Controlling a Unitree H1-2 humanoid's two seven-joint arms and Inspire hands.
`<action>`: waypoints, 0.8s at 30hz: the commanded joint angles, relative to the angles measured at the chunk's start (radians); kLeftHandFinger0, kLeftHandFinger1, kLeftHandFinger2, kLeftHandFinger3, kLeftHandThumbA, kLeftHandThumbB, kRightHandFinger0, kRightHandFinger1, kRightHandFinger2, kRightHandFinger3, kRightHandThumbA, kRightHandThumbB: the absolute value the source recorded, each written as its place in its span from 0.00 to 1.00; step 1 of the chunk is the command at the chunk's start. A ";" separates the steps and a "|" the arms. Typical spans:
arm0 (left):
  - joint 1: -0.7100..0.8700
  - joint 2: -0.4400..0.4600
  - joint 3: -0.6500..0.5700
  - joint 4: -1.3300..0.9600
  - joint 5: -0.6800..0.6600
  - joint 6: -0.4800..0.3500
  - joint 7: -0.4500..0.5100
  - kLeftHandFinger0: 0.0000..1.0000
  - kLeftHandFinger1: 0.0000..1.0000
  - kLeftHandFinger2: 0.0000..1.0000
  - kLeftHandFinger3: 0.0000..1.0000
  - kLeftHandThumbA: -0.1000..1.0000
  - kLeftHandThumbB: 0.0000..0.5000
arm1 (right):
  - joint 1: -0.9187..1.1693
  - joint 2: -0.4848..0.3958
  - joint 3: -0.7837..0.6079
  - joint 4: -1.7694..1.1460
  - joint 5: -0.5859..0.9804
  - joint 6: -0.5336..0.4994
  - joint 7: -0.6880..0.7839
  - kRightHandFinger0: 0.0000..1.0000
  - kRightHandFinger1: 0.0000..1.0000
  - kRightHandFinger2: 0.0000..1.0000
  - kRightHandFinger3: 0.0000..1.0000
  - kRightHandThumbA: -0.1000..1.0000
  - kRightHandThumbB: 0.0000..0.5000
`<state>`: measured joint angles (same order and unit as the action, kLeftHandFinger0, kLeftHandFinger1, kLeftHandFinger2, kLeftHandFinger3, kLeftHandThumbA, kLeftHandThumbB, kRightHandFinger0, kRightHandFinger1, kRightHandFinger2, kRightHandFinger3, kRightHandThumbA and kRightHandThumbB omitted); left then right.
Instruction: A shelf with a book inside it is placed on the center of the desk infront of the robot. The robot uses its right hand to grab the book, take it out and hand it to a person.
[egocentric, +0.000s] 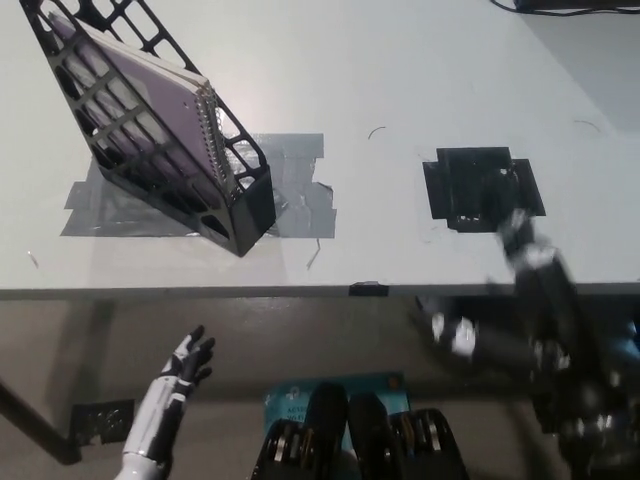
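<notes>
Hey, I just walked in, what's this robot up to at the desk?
Nothing is being held yet. A purple spiral-bound book sits inside a black mesh file shelf, taped down on the white desk. The robot's black right hand, blurred, is at the desk's near edge beside a black square patch, well to the right of the shelf. Its white left hand rests low beneath the desk edge, fingers apart.

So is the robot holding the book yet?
No. The book sits untouched in the shelf. The black right robot hand is blurred; the white left robot hand hangs empty.
</notes>
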<state>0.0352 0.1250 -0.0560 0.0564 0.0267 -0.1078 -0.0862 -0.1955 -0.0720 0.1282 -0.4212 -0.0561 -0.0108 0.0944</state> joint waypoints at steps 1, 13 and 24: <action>-0.008 -0.007 -0.027 0.006 0.017 -0.054 -0.017 1.00 1.00 1.00 1.00 0.97 0.41 | -0.148 0.010 0.011 0.000 -0.003 0.114 0.031 1.00 1.00 1.00 1.00 1.00 0.58; -0.026 -0.018 -0.061 0.033 0.003 -0.062 -0.030 1.00 1.00 1.00 1.00 0.99 0.52 | -0.522 0.099 0.076 0.423 0.031 0.230 0.088 1.00 1.00 1.00 1.00 1.00 0.68; -0.026 -0.014 -0.066 0.027 -0.009 -0.049 -0.042 1.00 1.00 1.00 1.00 0.97 0.61 | -0.751 0.172 0.078 0.751 -0.001 0.164 0.076 1.00 1.00 1.00 1.00 1.00 0.73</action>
<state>0.0174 0.1091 -0.1181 0.1032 0.0239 -0.1276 -0.1087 -0.8503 0.0655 0.2023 0.2714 -0.0508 0.1874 0.1693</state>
